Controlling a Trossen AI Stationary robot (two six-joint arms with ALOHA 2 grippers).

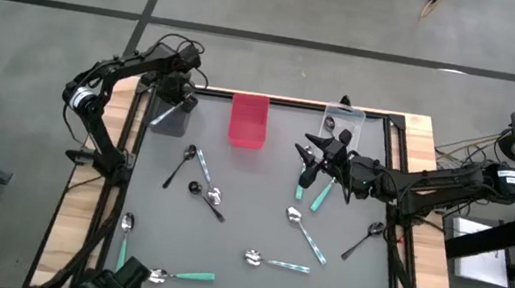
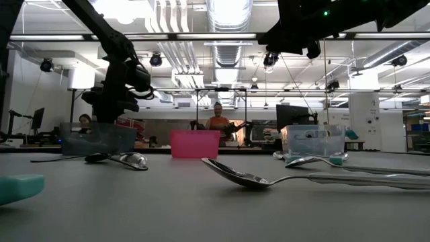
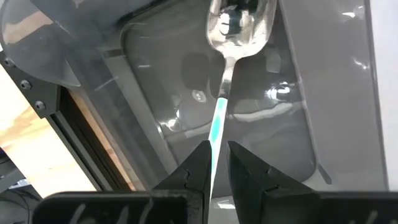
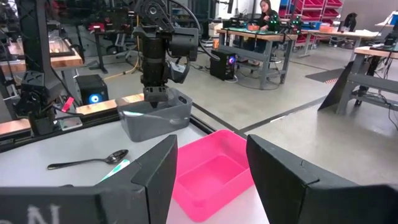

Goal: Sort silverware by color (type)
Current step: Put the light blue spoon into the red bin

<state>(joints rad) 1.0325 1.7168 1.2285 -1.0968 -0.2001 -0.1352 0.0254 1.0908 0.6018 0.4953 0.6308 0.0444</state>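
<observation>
My left gripper (image 1: 182, 103) hangs over the grey bin (image 1: 166, 116) at the far left and is shut on a spoon with a patterned teal-and-white handle (image 3: 227, 74), which lies slantwise across the fingers. My right gripper (image 1: 308, 156) is open above the middle of the table, close to two teal-handled spoons (image 1: 320, 188), and faces the pink bin (image 4: 211, 171). Other spoons lie flat on the mat: black ones (image 1: 181, 164) (image 1: 362, 240), patterned ones (image 1: 305, 234) (image 1: 276, 263) and teal ones (image 1: 180, 276) (image 1: 203, 169). The clear bin (image 1: 343, 126) holds a spoon. My left gripper pinches the spoon by its patterned handle (image 3: 216, 134), nearer the bowl, between the two fingertips (image 3: 200, 163). The fingers come from above, pointing down, across the handle. The spoon is held crosswise between them, inside the grey bin. Whether the bowl touches the bin I cannot tell.
The three bins stand in a row along the far edge: grey, pink (image 1: 249, 120), clear. A dark frame (image 1: 393, 254) borders the grey mat. In the low view a silver spoon (image 2: 269, 178) lies close in front. People sit at benches (image 4: 267, 18) beyond the table.
</observation>
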